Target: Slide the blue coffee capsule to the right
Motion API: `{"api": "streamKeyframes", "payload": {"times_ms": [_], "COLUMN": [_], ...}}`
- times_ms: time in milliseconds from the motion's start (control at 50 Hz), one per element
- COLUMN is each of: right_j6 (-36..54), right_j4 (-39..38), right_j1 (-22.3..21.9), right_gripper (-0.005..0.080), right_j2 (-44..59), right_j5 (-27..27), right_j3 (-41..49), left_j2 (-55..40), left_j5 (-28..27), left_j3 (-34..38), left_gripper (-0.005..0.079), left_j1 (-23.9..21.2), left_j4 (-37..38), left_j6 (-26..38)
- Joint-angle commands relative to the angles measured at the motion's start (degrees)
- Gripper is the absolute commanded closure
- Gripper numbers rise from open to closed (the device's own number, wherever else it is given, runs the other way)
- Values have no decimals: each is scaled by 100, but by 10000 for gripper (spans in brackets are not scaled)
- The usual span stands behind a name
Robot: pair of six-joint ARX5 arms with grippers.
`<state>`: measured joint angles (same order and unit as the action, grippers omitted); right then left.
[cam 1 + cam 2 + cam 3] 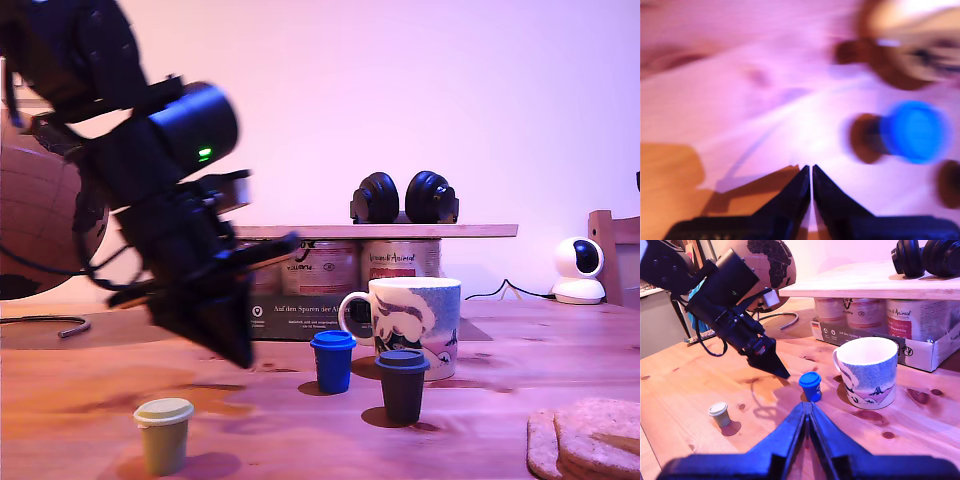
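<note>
The blue coffee capsule (pixel 332 362) stands upright on the wooden table (pixel 90 400), just in front of the mug (pixel 412 325). My first gripper (pixel 241 356) is shut and points down at the table, a short gap away from the capsule toward the exterior view's left. The blurred first wrist view shows the shut fingertips (pixel 811 171) with the blue capsule (pixel 912 131) off to one side. In the second wrist view my second gripper (pixel 807 409) is shut, and the blue capsule (pixel 811 385) stands just beyond its tips, with my first gripper (pixel 782 373) beside it.
A dark brown capsule (pixel 402 385) stands near the blue one, toward the exterior view's right. A pale olive capsule (pixel 163 435) sits front left. Behind are a shelf board (pixel 380 231) with headphones (pixel 404 198), tins, a globe (pixel 767 260) and a white camera (pixel 578 268); cork coasters (pixel 590 435) lie front right.
</note>
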<state>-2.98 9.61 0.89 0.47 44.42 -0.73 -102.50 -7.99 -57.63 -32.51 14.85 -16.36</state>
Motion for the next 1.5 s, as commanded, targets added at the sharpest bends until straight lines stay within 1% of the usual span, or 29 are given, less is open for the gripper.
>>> {"api": "streamKeyframes", "payload": {"times_ms": [0, 200, 360, 420, 520, 620, 820, 1000, 1160, 1420, 1480], "right_j6": [0, 2, 2, 4, 4, 11, 44, 42, 44, 42, 42], "right_j4": [-2, -2, -7, -7, -7, -7, -9, -11, -15, -11, -9], "right_j1": [22, 22, 22, 22, 22, 22, 22, 22, 22, 20, 20], "right_gripper": [764, 764, 765, 765, 764, 765, 765, 764, 765, 764, 764], "right_j2": [-35, -35, -35, -35, -35, -35, -35, -35, -37, -35, -37], "right_j5": [-7, -44, -140, -153, -153, -153, -195, -603, -970, -1633, -1700], "right_j3": [28, 28, 28, 28, 28, 28, 28, 28, 28, 28, 28], "left_j2": [-59, 179, 643, 850, 1202, 1519, 2170, 2815, 3362, 4380, 4642], "left_j5": [-4, 201, 302, 339, 426, 424, 404, 315, 197, 203, 208], "left_j3": [57, 57, 59, 59, 59, 61, 175, 660, 1351, 2406, 2612], "left_gripper": [762, 762, 762, 762, 762, 762, 762, 762, 762, 762, 762], "left_j1": [74, 254, 457, 566, 758, 988, 1478, 1904, 2201, 2343, 2367], "left_j4": [66, 94, 116, 162, 234, 319, 378, 245, -251, -857, -949], "left_j6": [57, 455, 492, 522, 761, 820, 1145, 1198, 1198, 1196, 1193]}}
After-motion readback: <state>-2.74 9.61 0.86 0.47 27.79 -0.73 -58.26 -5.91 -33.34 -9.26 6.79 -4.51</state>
